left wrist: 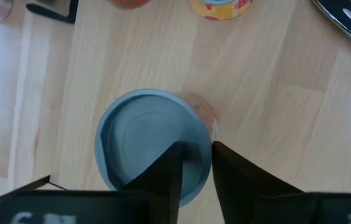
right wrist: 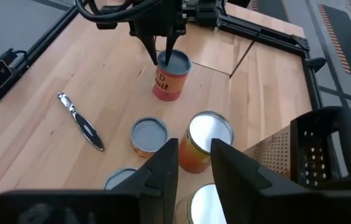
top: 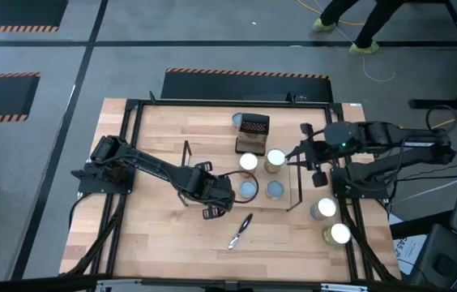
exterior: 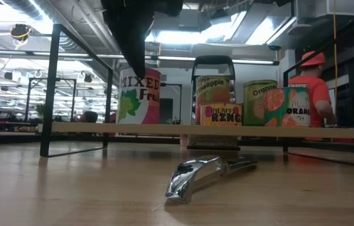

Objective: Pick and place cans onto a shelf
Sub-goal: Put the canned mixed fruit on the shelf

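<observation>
The desk (top: 172, 243) carries the shelf (exterior: 202, 130), a low wire rack with a pale board, and five cans stand on that board. The left tool (right wrist: 163, 57) is at the red-labelled can (right wrist: 170, 76), its fingers (left wrist: 169, 171) a narrow gap apart and pinching the rim of the pale-blue top — one inside the lip, one outside. The can stands upright on the board, so this looks like the end of a placing step; the next move calls for spreading the fingers and lifting straight up so the can is not tipped. The right tool (right wrist: 194, 165) hovers above the silver-topped can (right wrist: 208, 140), fingers slightly spread, holding nothing. More cans (top: 331, 221) wait near the right arm's base — off the shelf.
</observation>
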Motion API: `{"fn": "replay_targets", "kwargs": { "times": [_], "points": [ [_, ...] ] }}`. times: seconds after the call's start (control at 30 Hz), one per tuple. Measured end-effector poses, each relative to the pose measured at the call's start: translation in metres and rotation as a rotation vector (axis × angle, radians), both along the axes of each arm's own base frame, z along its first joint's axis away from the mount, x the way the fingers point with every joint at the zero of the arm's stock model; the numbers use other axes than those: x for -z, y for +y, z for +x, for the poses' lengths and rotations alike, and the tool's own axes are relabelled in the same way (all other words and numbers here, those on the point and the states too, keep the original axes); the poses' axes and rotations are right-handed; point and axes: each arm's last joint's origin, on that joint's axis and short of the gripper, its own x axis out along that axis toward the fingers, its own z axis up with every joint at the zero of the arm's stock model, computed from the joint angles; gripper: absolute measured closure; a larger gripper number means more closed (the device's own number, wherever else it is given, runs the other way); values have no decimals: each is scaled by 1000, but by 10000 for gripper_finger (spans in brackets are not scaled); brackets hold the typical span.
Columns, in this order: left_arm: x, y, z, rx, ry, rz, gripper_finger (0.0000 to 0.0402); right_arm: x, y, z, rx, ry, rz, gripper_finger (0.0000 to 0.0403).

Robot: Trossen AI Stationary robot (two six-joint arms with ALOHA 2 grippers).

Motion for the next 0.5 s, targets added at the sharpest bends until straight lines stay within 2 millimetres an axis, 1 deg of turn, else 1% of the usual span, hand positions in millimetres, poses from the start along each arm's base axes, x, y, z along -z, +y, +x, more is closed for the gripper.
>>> {"fn": "replay_targets", "kwargs": {
  "times": [0.2,0.23,0.5],
  "points": [
    [-1,-1,4,43,-30,5,386,-2,0,-5,0,-14,2,304],
    [-1,-1,5,50,-35,6,391,-2,0,-5,1,-14,3,304],
    [-3,-3,13,125,-104,0,393,-2,0,-4,2,-12,4,304]
  ]
}}
